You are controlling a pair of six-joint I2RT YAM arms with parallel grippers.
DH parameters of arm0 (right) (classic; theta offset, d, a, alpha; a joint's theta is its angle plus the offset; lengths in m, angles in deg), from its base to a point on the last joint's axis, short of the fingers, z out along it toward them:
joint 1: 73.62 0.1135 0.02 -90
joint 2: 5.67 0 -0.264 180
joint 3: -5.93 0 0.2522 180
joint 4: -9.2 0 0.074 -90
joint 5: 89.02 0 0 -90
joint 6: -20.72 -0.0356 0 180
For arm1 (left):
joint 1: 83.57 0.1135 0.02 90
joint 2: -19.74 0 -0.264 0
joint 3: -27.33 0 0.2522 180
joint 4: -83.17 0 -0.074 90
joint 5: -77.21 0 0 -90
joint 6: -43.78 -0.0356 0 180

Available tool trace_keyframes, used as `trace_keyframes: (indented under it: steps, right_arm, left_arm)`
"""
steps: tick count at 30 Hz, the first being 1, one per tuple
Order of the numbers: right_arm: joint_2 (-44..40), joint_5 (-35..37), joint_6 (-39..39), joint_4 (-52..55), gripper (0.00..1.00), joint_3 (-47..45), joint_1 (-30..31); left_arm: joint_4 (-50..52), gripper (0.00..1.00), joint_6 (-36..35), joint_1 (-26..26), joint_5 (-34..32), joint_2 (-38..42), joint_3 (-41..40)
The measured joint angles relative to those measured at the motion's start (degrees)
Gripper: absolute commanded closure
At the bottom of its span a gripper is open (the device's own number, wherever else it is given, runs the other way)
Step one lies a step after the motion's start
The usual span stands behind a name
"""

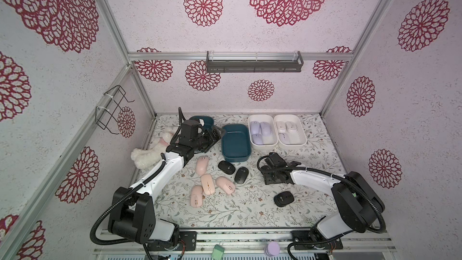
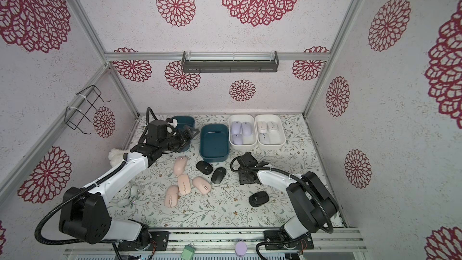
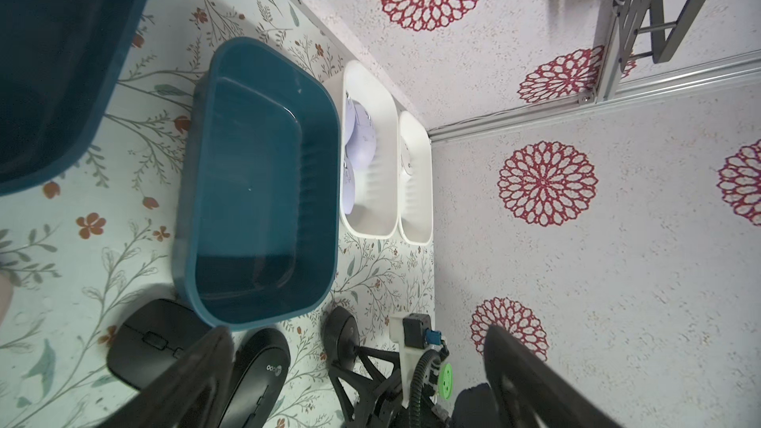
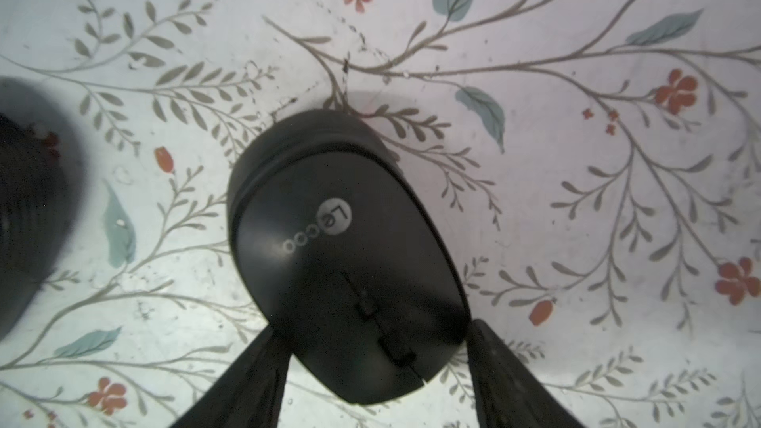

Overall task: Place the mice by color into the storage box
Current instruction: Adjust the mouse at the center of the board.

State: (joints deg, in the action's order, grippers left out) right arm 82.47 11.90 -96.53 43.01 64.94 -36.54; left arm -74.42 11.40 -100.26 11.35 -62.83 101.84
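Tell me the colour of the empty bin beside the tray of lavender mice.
Dark teal blue. The bin shows best in the left wrist view.

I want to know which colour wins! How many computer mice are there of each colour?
Peach-pink mice: 4
Black mice: 4, counting one between the right claw's tips
Lavender mice: 3
White mice: 3, one faintly lilac
Total: 14 mice
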Motion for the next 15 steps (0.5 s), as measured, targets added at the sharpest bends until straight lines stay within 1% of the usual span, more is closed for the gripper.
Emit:
trace_keyframes:
  steps: [8, 15]
  right_arm:
    - [0.8, 4.5, -0.8, 1.0, 0.29, 0.0, 0.0]
    - [1.1, 9.0, 0.2, 4.5, 0.30, 1.1, -3.9]
  left_arm:
    - [1.5, 0.03, -2.6, 0.0, -1.7, 0.2, 1.2]
    - [2.4, 0.03, -3.4, 0.0, -2.4, 0.1, 1.2]
